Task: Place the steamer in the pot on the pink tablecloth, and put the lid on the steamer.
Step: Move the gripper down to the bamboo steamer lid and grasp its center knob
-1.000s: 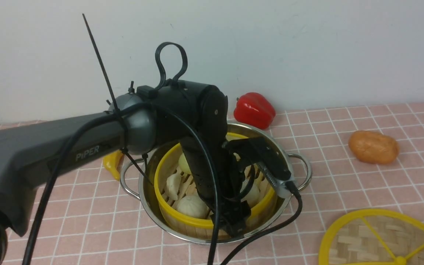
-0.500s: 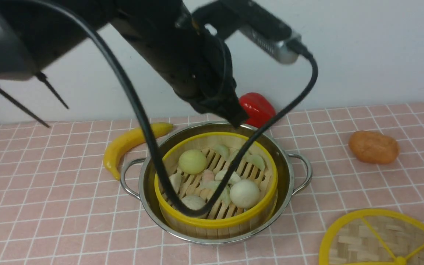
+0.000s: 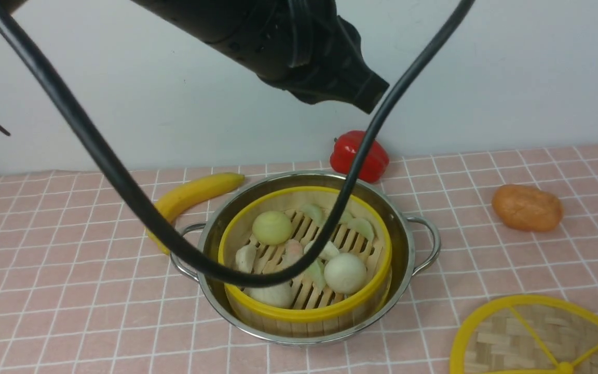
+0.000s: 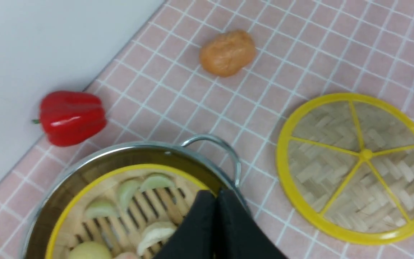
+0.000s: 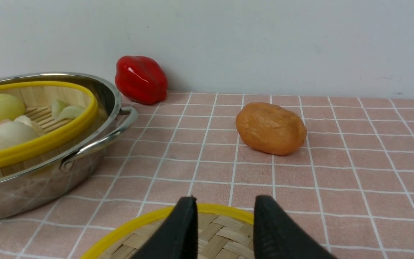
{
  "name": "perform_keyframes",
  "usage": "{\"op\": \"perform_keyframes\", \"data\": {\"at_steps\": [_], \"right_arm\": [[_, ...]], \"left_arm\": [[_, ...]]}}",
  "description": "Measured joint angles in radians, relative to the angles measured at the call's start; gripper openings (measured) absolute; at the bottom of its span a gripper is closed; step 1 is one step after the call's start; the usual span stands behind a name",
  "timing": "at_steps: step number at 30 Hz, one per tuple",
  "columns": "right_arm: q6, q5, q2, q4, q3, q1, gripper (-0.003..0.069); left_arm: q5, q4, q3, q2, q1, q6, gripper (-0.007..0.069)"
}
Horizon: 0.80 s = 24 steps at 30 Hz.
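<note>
Left claw (image 4: 215, 201) high, closed, right claw (image 5: 225, 205) parted

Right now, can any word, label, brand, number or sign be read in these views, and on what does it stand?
None. No lettering shows on the pot, the steamer, the lid, the pink tablecloth or the visible part of the left arm in any of the three views.

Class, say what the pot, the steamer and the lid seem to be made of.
The pot looks like polished steel: mirror reflections. The steamer: probably bamboo slats, glossy plastic-looking yellow rim. The lid: woven bamboo strips, similar yellow rim.
</note>
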Motion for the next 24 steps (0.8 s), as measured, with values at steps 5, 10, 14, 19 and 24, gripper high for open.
{"op": "perform_keyframes", "data": {"at_steps": [5, 10, 14, 19, 24], "right_arm": [[0.000, 0.000, 0.000, 0.000, 0.000, 0.000, 0.0242], [0.000, 0.000, 0.000, 0.000, 0.000, 0.000, 0.0242], [0.000, 0.000, 0.000, 0.000, 0.000, 0.000, 0.0242], [0.000, 0.000, 0.000, 0.000, 0.000, 0.000, 0.0242], [0.000, 0.000, 0.000, 0.000, 0.000, 0.000, 0.0242]], "left_arm": [[-0.116, 0.090, 0.157, -0.108, 0.036, -0.005, 0.0011], [-0.370, 0.053, 0.532, -0.407, 0.200, 0.003, 0.0013], [-0.533, -0.033, 0.854, -0.621, 0.392, 0.038, 0.0023], [-0.644, -0.141, 1.231, -0.904, 0.634, 0.082, 0.0042], [-0.749, -0.127, 1.516, -1.190, 0.779, 0.139, 0.0062]]}}
